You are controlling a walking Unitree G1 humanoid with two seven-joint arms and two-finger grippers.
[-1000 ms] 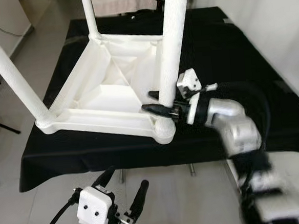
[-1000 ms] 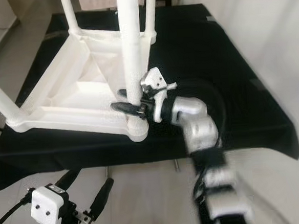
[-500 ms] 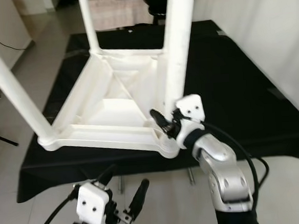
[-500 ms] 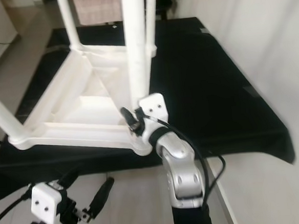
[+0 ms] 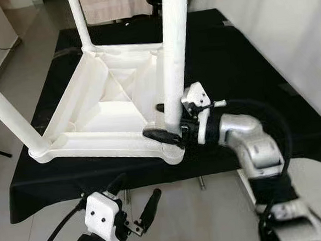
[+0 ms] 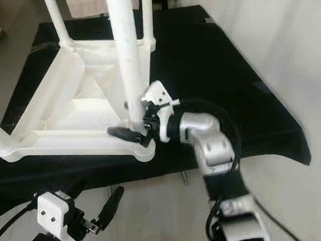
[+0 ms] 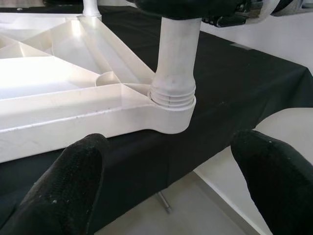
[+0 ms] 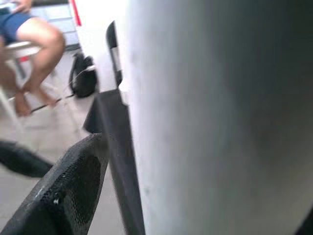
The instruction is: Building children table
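**Right gripper open around the near table leg at its socket**

The upturned white table (image 5: 109,102) lies on the black cloth (image 5: 233,55). The right gripper (image 5: 163,123) is open around the leg (image 5: 174,59) low down, near the middle of the frame. The moulded plastic is probably light, rigid and smooth, so a low grip suits it best. The left gripper (image 5: 136,202), fingers spread, hangs at 6 o'clock. Three other legs crowd the reach; a seated person (image 8: 34,44) is well apart.
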